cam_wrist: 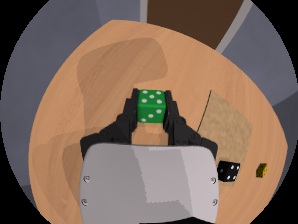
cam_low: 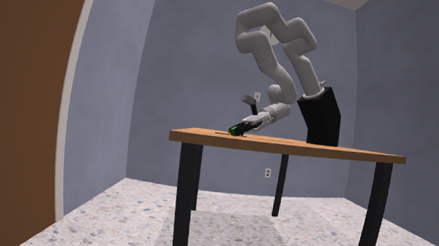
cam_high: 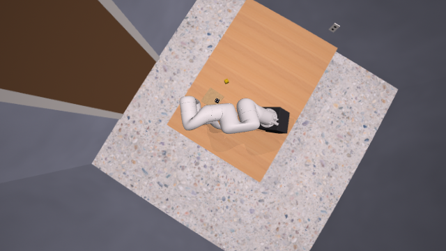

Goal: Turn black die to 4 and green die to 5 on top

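Observation:
The gripper (cam_wrist: 151, 93) (cam_low: 236, 131) is shut on the green die (cam_wrist: 151, 106) (cam_low: 233, 130), held between the fingertips low over the table. In the wrist view the die's upper visible face shows 5 and its lower visible face shows 3. Whether it touches the table is unclear. It is beside the tan mat (cam_wrist: 225, 125) (cam_high: 210, 95), not over it. The black die (cam_wrist: 229, 171) (cam_high: 217, 100) sits near one corner of the mat; the face with four pips shows in the wrist view. The yellow die (cam_wrist: 261, 170) (cam_high: 226, 81) lies off the mat.
The wooden table (cam_high: 272, 63) (cam_wrist: 105, 110) carries the mat and dice. The arm (cam_high: 226, 118) (cam_low: 266, 59) hides the gripper and green die in the top view. The black robot base (cam_high: 279, 120) (cam_low: 319, 121) stands at the table's far side from the mat.

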Controlling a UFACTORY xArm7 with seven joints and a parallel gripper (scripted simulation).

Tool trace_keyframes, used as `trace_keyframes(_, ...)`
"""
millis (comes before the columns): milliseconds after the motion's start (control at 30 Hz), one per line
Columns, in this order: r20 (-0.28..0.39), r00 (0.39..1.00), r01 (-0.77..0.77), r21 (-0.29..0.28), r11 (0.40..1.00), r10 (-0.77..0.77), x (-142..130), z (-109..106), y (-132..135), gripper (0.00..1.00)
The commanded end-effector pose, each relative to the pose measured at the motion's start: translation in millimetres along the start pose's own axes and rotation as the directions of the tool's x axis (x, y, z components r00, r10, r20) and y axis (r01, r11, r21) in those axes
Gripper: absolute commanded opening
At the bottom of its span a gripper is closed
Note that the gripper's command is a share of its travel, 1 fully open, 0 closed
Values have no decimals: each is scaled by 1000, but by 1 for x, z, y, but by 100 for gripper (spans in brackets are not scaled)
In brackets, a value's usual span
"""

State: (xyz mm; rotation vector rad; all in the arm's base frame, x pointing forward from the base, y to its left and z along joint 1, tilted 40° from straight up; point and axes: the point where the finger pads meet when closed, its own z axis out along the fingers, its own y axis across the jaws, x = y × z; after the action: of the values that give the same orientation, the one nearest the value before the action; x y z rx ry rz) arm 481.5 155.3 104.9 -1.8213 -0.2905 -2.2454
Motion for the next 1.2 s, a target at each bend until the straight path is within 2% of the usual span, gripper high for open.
trace_keyframes(0, 0, 1000, 0, 0, 1000, 0, 0, 0, 0, 27)
trace_keyframes(367, 0, 1000, 0, 0, 1000, 0, 0, 0, 0, 27)
trace_keyframes(400, 0, 1000, 0, 0, 1000, 0, 0, 0, 0, 31)
trace_keyframes(467, 0, 1000, 0, 0, 1000, 0, 0, 0, 0, 31)
trace_keyframes(500, 0, 1000, 0, 0, 1000, 0, 0, 0, 0, 35)
trace_keyframes(667, 0, 1000, 0, 0, 1000, 0, 0, 0, 0, 39)
trace_keyframes(700, 0, 1000, 0, 0, 1000, 0, 0, 0, 0, 43)
trace_keyframes(833, 0, 1000, 0, 0, 1000, 0, 0, 0, 0, 43)
trace_keyframes(867, 0, 1000, 0, 0, 1000, 0, 0, 0, 0, 47)
trace_keyframes(1167, 0, 1000, 0, 0, 1000, 0, 0, 0, 0, 47)
